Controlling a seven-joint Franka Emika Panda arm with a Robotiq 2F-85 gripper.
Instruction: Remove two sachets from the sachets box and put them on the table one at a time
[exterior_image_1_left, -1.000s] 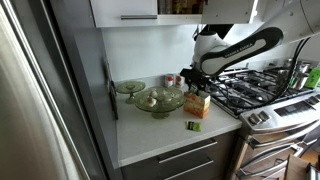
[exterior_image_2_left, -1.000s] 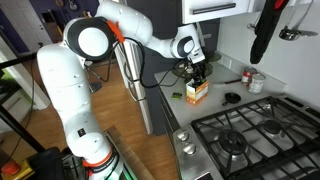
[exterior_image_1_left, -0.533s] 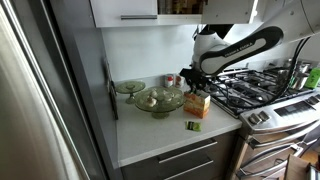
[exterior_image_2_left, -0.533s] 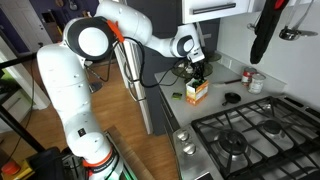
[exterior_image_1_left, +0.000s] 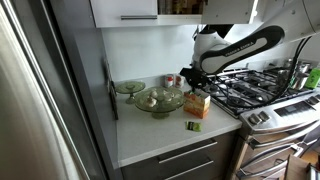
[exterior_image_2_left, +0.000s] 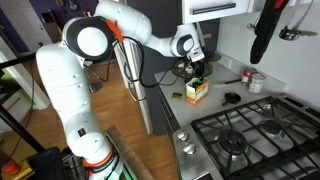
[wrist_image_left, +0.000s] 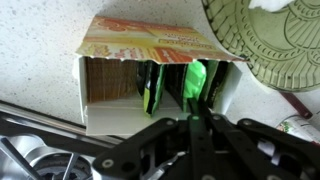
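Because gripper (wrist_image_left: 190, 110) pinched only edge of green sachet (wrist_image_left: 197, 78) at right of sachets box (wrist_image_left: 150, 42), lift risked slip; friction might drag left neighbour sachet (wrist_image_left: 150, 85), tip box.

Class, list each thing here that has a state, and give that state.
sachets box: open, sachets inside.
dark sachet: upright in the box.
bright green sachet: in the box, pinched.
pincer: shut on the bright green sachet.
loose sachet: flat on the countertop.
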